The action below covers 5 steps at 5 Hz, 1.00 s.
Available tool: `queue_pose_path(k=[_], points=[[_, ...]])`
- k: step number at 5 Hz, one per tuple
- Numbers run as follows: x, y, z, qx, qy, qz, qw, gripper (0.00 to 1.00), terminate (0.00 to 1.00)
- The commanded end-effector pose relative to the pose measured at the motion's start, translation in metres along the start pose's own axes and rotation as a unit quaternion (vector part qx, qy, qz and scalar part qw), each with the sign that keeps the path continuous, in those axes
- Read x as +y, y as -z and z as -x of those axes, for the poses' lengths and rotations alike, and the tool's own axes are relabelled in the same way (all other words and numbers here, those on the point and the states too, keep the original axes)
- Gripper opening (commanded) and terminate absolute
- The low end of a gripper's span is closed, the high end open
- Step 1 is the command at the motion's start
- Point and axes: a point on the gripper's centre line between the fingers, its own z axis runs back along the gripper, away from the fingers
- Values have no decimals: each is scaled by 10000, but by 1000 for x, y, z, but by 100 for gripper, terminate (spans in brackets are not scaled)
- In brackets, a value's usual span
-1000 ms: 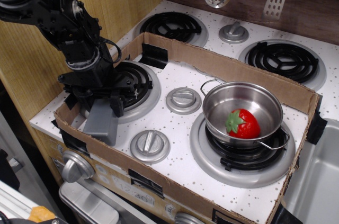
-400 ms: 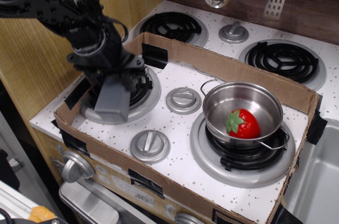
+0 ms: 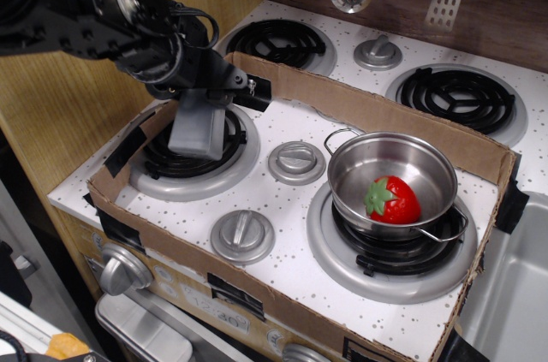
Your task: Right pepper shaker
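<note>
Toy stove (image 3: 282,208); pepper shaker (image 3: 198,126) in jaws.

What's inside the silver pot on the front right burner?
A red plastic strawberry with a green leafy top lies in the shiny steel two-handled pot, against its near right wall. The patch of pot floor beneath the strawberry is covered; nothing else shows inside.

The gripper (image 3: 208,92) holds the pepper shaker (image 3: 198,126) above the burner (image 3: 195,157)

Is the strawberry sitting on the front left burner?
No, the strawberry lies inside the silver pot on the front right burner, while the gripper holds the pepper shaker over the left one.
</note>
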Motion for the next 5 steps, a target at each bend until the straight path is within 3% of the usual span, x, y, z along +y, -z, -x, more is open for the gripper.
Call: queue_pose_path(k=[1, 3, 4, 5], points=[[0, -1, -19, -1378, 96, -115, 9903, 0, 0], [5, 13, -22, -2149, -48, -112, 9765, 0, 0], [6, 21, -17, -2651, -270, -216, 9636, 0, 0], [4, 25, -12, -2833, -450, -268, 9576, 0, 0]])
